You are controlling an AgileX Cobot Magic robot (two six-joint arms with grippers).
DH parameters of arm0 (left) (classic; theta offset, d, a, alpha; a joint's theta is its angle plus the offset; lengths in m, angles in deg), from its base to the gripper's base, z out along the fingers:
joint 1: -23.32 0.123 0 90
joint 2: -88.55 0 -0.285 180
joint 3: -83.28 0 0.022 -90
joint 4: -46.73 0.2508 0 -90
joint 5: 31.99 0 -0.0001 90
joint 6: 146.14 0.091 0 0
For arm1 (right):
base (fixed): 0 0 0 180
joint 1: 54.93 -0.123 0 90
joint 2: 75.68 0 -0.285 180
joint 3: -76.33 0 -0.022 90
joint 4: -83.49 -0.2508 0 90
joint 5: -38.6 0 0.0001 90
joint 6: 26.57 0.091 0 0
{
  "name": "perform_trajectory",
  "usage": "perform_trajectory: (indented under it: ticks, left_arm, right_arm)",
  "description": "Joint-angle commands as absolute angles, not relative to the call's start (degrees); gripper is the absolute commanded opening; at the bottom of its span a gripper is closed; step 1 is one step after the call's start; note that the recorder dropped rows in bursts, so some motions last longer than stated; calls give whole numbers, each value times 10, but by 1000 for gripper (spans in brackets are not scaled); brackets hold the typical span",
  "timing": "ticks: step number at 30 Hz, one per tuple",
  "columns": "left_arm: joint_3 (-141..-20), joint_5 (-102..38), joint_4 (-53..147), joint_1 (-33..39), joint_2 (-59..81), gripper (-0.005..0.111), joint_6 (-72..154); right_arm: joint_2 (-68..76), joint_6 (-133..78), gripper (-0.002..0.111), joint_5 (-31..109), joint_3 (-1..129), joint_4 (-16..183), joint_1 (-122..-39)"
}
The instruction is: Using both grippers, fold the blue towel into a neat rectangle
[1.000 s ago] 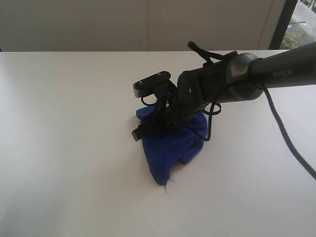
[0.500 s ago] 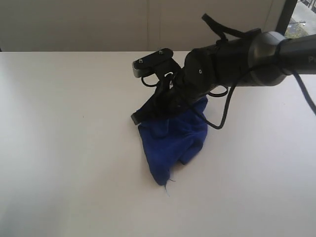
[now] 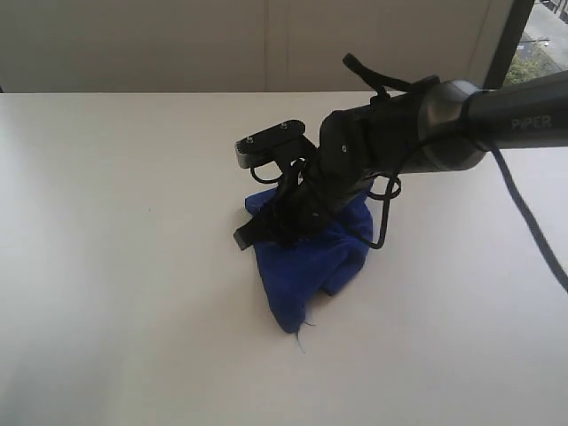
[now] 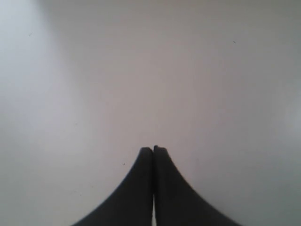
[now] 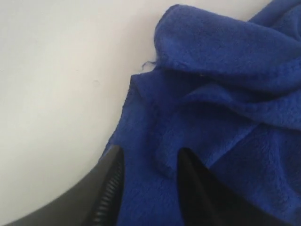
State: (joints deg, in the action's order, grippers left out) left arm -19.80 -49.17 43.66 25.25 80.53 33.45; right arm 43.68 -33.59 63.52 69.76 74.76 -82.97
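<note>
- My left gripper was pressed shut, finger against finger, holding nothing. Only bare white table lay beneath it.
- My right gripper had its jaws parted, and the blue towel showed between the fingers. I could not tell whether either finger pressed the cloth.
- Just past those fingers the towel bunched in soft ridges, with one edge running along the table.
- In the exterior view my right gripper was held above the far left part of the blue towel.
- The towel sat crumpled near the middle of the table. It narrowed to a corner toward the camera, where a loose thread trailed onto the surface.
- Behind it my right arm, lettered "PiPER", stretched away to the right. A dark cable looped down beside the towel.
- Farthest back stood a pale wall and a strip of window at the right.
</note>
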Motion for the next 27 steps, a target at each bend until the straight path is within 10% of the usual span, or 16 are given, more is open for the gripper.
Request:
perform_trajectory:
  ticks: [1,7,13,27]
  left_arm:
    - [-195,-489,438,255,808,1,335]
    - [-195,-489,438,255,808,1,335]
    - [-195,-489,438,255,808,1,335]
    - [-195,-489,438,255,808,1,335]
  right_arm:
    - [443,-339,37,610,699,751,-830]
    - [476,-339,35,595,699,751,-830]
    - [469,-339,0,596,700,754,-830]
    - [422,-339,0,595,700,758,-829]
